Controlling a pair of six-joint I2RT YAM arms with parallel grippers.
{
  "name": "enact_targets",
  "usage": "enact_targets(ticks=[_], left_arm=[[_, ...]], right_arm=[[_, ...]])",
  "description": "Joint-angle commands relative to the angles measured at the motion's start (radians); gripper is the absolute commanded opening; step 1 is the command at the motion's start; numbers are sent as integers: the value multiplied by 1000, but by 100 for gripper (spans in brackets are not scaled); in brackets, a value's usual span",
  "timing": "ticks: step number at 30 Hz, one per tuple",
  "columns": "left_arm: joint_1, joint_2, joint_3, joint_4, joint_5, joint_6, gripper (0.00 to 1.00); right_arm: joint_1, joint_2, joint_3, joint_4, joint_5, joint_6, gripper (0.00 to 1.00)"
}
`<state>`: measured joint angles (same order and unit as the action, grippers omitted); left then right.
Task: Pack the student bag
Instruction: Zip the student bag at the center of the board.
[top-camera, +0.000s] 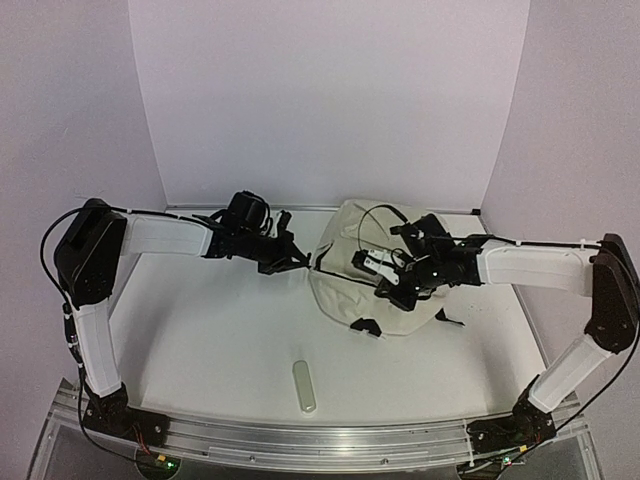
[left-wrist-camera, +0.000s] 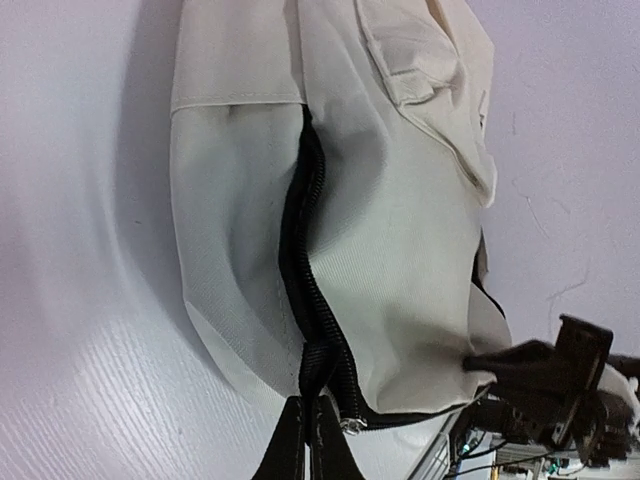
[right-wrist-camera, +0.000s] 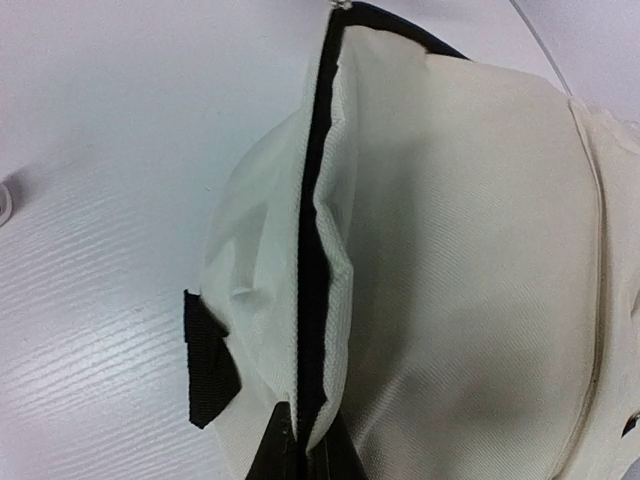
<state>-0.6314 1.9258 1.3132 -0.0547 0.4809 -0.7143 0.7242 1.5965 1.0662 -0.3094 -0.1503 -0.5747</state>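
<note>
The student bag (top-camera: 352, 268) is a cream fabric backpack lying on the white table, right of the middle. My left gripper (top-camera: 300, 262) is at the bag's left edge. In the left wrist view it (left-wrist-camera: 307, 440) is shut on a black webbing loop (left-wrist-camera: 322, 360) beside the black zipper (left-wrist-camera: 300, 230), and a small metal zipper pull (left-wrist-camera: 350, 425) sits just to its right. My right gripper (top-camera: 392, 290) rests on top of the bag. In the right wrist view it (right-wrist-camera: 305, 455) is shut on the cream fabric edge along the zipper line (right-wrist-camera: 312, 250) of the bag (right-wrist-camera: 470, 250).
A pale, elongated object (top-camera: 304, 386) lies on the table in front of the bag, near the front edge. Black strap ends (top-camera: 366, 326) stick out below the bag, and one black tab (right-wrist-camera: 205, 370) shows in the right wrist view. White walls close the back and sides.
</note>
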Motion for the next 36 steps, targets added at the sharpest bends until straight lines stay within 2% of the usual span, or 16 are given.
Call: enact_targets(ticks=[1,3,4,5,6,7,10,14,18,25,27,29,31,32,36], left_arm=[[18,-43,18,14,10,9,0],[-1,-33,25,39,50,12,0],[-13,-25,33,48,67,15,0],[-25,-15,38,63,82,13,0],[-33,-3,44,84,104,2,0],[-38,4,44,113,121,-11,0],[-56,16,47,157,151,-34,0],[-71,15,52,164,160,-39,0],[-70,-1,36,167,153,-46,0],[-67,-5,25,168,148,-57,0],[-65,-4,26,168,147,-59,0],[-58,-4,24,165,142,-62,0],[-49,-3,21,155,121,-67,0],[-43,0,20,149,108,-69,0],[-23,44,40,146,92,-63,0]], right_arm=[[-151,-70,-69,-117,27,-91,7],[-163,-71,-37,-148,14,-82,17],[-162,-73,-11,-167,-27,-65,28],[-158,-74,21,-178,-63,-37,47],[-146,-74,44,-183,-97,-11,58],[-122,-71,77,-183,-114,24,63],[-51,-46,158,-181,-127,82,64],[5,31,252,-151,-136,147,62],[36,114,316,-116,-132,179,55],[61,254,381,-71,-74,177,50],[62,273,380,-62,-54,174,40],[64,265,364,-60,-41,174,17],[63,226,336,-59,-43,171,4],[63,204,318,-59,-47,170,0],[63,114,231,-62,-67,146,0]])
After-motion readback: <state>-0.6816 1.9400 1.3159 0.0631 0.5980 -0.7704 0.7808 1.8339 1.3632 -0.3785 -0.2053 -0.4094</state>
